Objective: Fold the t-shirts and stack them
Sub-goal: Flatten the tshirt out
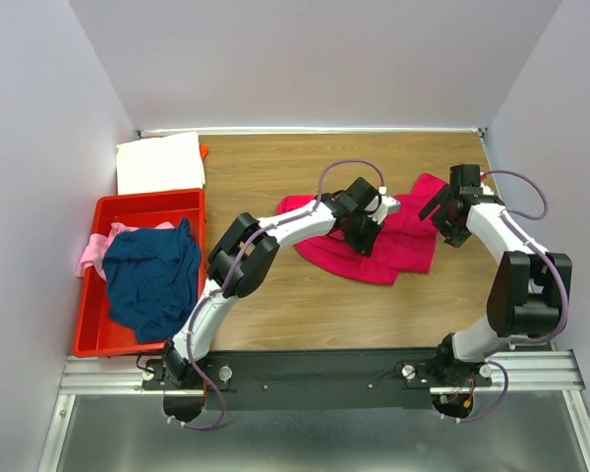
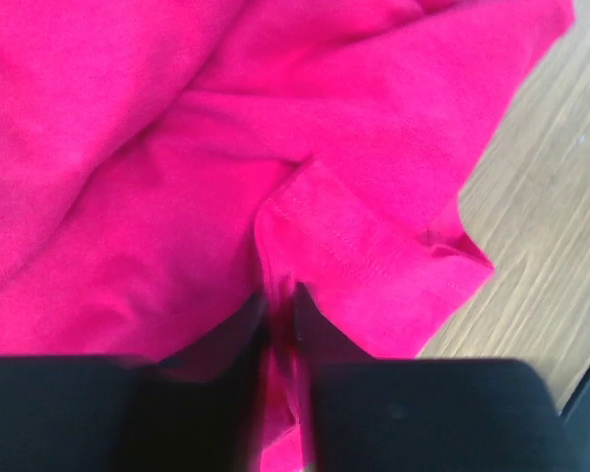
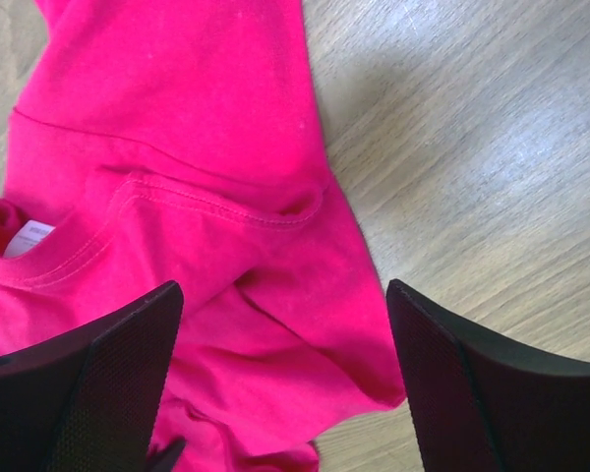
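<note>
Lighting: bright, even, from overhead; soft shadows on worktop (image 1: 305, 305). Left wrist view: fingers (image 2: 206, 393) blurred, out of focus. Right wrist view: pale glare on the wood, cloth sharp.

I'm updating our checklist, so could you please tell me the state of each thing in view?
magenta shirt: crumpled on the table
bin: holding two shirts
navy shirt: crumpled in the bin
pale pink shirt: crumpled, draped over the bin's edge
white shirt: folded flat
left gripper: pinching the magenta shirt
right gripper: open, empty
</note>
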Controlling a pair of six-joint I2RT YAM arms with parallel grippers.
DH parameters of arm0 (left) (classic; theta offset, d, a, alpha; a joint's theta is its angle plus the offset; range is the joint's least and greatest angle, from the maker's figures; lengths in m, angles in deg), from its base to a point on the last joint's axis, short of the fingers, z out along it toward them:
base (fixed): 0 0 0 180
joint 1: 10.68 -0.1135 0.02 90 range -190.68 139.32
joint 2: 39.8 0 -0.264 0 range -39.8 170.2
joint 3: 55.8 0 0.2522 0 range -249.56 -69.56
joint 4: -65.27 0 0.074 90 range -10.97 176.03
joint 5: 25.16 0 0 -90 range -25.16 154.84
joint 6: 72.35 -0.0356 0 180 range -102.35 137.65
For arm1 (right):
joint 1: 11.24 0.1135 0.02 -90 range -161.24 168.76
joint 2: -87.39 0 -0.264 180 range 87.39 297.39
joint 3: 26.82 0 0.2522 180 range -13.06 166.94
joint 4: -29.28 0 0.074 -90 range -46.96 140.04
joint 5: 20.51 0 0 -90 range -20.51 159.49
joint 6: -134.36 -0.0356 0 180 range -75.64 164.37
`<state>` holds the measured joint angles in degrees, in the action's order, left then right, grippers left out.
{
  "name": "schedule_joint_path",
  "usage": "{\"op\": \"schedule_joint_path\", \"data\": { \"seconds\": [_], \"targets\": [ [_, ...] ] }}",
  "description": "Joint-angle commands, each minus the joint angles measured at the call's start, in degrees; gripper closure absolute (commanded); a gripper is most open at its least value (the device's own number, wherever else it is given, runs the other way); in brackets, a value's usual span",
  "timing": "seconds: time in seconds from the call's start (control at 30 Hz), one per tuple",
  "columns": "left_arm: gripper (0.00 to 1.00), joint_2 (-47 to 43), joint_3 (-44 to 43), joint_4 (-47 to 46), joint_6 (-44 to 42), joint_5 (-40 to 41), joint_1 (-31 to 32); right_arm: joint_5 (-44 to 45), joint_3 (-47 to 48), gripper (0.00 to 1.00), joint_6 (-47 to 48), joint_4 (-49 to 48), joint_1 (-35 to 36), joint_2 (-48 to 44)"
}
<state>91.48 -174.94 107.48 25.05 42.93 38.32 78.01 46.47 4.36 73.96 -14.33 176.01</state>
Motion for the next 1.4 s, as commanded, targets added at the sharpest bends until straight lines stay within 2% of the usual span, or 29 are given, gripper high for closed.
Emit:
{"op": "schedule_joint_path", "data": {
  "seconds": [0.0, 0.03, 0.07, 0.17, 0.27, 0.43, 0.47, 0.6, 0.73, 0.83, 1.13, 1.37],
  "targets": [
    [0.93, 0.03, 0.53, 0.47, -1.42, -2.52, 0.14, 0.89, 0.59, 0.15, 0.72, -1.38, -0.51, 2.17],
    [0.99, -0.41, 0.53, 0.82, -1.42, -1.04, 0.14, 0.63, 0.76, 0.18, 0.81, -1.91, -0.51, 2.61],
    [1.00, -1.89, 0.70, 1.52, -1.25, 0.36, 0.05, 0.54, 1.29, 0.23, 0.98, -2.09, -0.60, 3.57],
    [1.00, -8.11, 3.33, 1.61, 0.50, 6.43, -1.26, -0.42, 2.34, 0.33, 1.69, -2.61, -0.69, 5.07],
    [1.00, -17.33, 9.39, 0.13, 4.37, 11.35, -4.15, -1.22, 3.66, 0.37, 1.95, -2.79, -0.69, 6.30],
    [1.00, -34.12, 22.40, -0.67, 10.96, 19.69, -9.43, -1.83, 6.21, 0.37, 1.95, -2.79, -0.77, 6.57],
    [1.00, -34.16, 24.24, -0.67, 11.58, 20.32, -10.49, -1.92, 6.74, 0.37, 1.95, -2.79, -0.77, 6.65],
    [1.00, -43.98, 32.68, -1.20, 12.99, 21.39, -14.88, -2.36, 8.41, 0.37, 2.04, -2.79, -0.95, 8.06],
    [1.00, -47.08, 39.98, -0.85, 13.96, 23.49, -18.84, -2.54, 9.11, 0.37, 2.30, -2.79, -1.13, 9.90],
    [1.00, -47.70, 41.66, -0.67, 14.40, 24.37, -19.81, -2.45, 9.03, 0.37, 2.65, -2.88, -1.13, 11.22],
    [1.00, -45.33, 40.87, -0.59, 14.66, 23.85, -19.90, 0.01, 6.22, 0.38, 3.97, -2.79, -1.30, 10.52],
    [1.00, -45.24, 39.38, 0.82, 14.40, 25.69, -19.99, 0.72, 4.98, 0.39, 4.24, -2.79, -4.55, 10.70]
  ]
}}
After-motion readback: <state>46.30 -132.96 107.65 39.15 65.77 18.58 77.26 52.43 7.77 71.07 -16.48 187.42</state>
